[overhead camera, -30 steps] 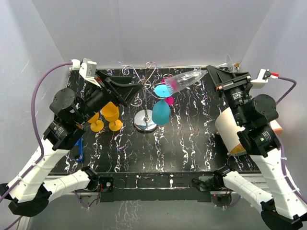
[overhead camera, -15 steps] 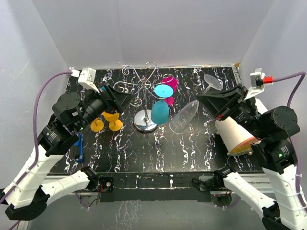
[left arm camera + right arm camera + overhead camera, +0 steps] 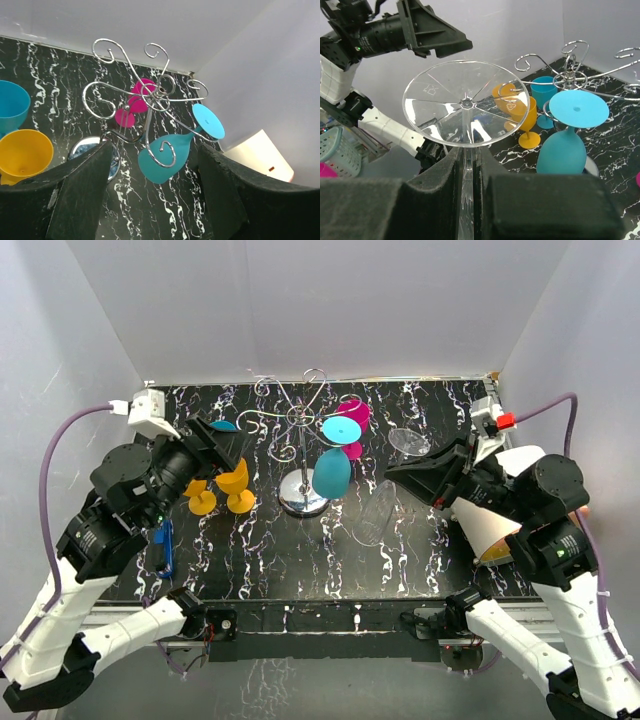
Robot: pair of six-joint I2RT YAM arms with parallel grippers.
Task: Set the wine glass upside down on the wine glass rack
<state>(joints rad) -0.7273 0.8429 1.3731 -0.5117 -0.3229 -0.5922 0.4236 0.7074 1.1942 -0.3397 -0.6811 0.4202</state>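
From the top view, the silver wire rack with curled scroll arms (image 3: 300,420) stands on its chrome dome base at the middle of the black white-veined desk (image 3: 300,560). A teal plastic wine glass (image 3: 333,473) hangs upside down from one arm, and a magenta glass (image 3: 356,416) stands on the desk behind it. The clear wine glass (image 3: 378,512) is off the rack, in the air just right of the teal one. It is tilted, with its bowl low toward the desk and its round foot raised toward the back. The right fingers (image 3: 425,477) are clamped on its stem. The left fingers (image 3: 218,445) stand apart, holding nothing, above two yellow glasses (image 3: 236,482) left of the rack. A white tapered cup (image 3: 478,525) lies under the right arm.

In the left wrist view, the left fingers (image 3: 82,195) are spread wide and empty, and the rack (image 3: 150,95) shows between them. The teal glass (image 3: 162,159) hangs there bowl down, with the magenta glass (image 3: 142,92) behind it. A yellow glass (image 3: 22,152) and a blue one (image 3: 10,102) are at the left edge.

In the right wrist view, the right fingers (image 3: 437,175) are closed on the clear glass's thin stem, and its foot (image 3: 466,102) faces the camera. Beyond it are the teal glass (image 3: 565,150), the yellow glasses (image 3: 526,115) and the rack (image 3: 572,75). A pale green basket (image 3: 337,150) sits off the desk at the far left.
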